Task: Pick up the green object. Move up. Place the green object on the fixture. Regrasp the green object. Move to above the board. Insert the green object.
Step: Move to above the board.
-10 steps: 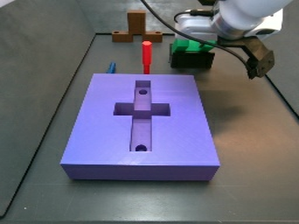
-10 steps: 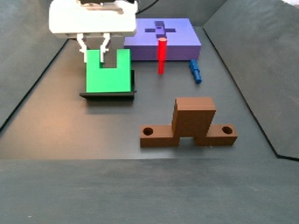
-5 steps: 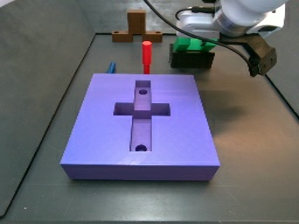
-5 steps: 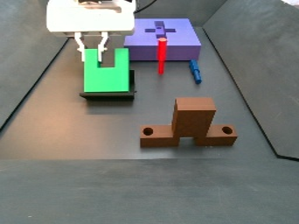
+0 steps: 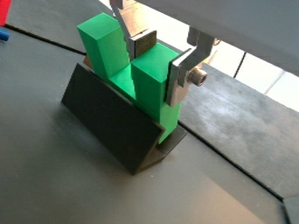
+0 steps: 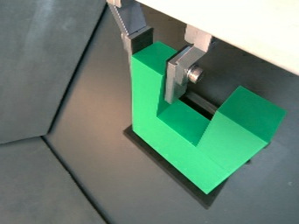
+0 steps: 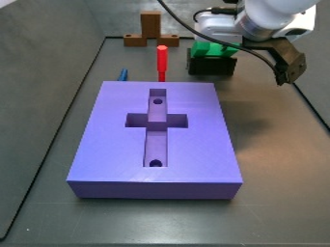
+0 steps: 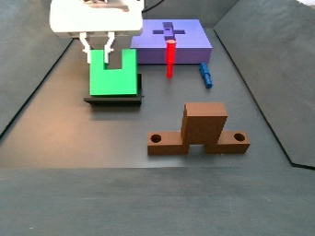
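The green object (image 8: 114,76) is being lifted off the fixture (image 8: 114,97), notch upward and arms upright, near the left wall with bare floor around it. The gripper (image 6: 156,58) sits over one arm (image 5: 155,87), its fingers (image 5: 184,72) straddling it; the pads press it. The board (image 7: 156,135) lies well apart. In a side view the arm hides most of the block (image 7: 209,55)

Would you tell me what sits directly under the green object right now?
The green object is being lifted off the dark fixture, with the gripper straddling one of its arms. The fixture's top channel is covered by the block.
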Motion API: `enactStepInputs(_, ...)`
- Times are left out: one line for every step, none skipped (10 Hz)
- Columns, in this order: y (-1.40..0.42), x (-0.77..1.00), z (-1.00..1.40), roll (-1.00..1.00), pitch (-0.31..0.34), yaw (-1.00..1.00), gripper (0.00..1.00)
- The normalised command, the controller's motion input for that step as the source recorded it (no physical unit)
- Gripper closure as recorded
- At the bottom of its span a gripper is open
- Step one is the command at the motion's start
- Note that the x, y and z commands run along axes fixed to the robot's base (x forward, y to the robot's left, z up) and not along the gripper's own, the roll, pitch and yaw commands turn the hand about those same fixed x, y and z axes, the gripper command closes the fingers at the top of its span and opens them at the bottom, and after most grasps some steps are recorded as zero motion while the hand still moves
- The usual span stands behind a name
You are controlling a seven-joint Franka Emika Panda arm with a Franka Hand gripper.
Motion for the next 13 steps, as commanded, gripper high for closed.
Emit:
enactStepInputs(0.00,0.00,1.40,0.00,0.000,0.00,1.00)
enactStepInputs(-0.03,-0.02,1.40,-0.03,-0.010,-0.05,1.00)
enactStepInputs(-0.02,-0.05,1.40,-0.10,-0.035,-0.05,1.00)
enactStepInputs(-0.01,-0.05,1.40,-0.09,-0.019,-0.04,1.00)
enactStepInputs(-0.02,-0.05,1.40,-0.07,0.008,-0.05,1.00)
enactStepInputs(-0.03,-0.04,1.40,-0.02,0.041,-0.04,1.00)
enactStepInputs(-0.02,-0.03,1.40,-0.01,0.048,-0.03,1.00)
enactStepInputs(-0.03,0.00,0.55,-0.01,0.081,-0.01,1.00)
enactStepInputs(-1.40,-1.25,0.24,-1.00,0.089,-0.04,1.00)
enactStepInputs(-1.40,-1.27,0.24,-1.00,0.071,-0.03,1.00)
enactStepInputs(-1.40,-1.38,0.23,-1.00,0.036,-0.01,1.00)
enactStepInputs(-1.38,-1.40,0.20,-1.00,0.023,0.00,1.00)
enactStepInputs(-1.37,-1.40,0.21,-1.00,0.018,0.00,1.00)
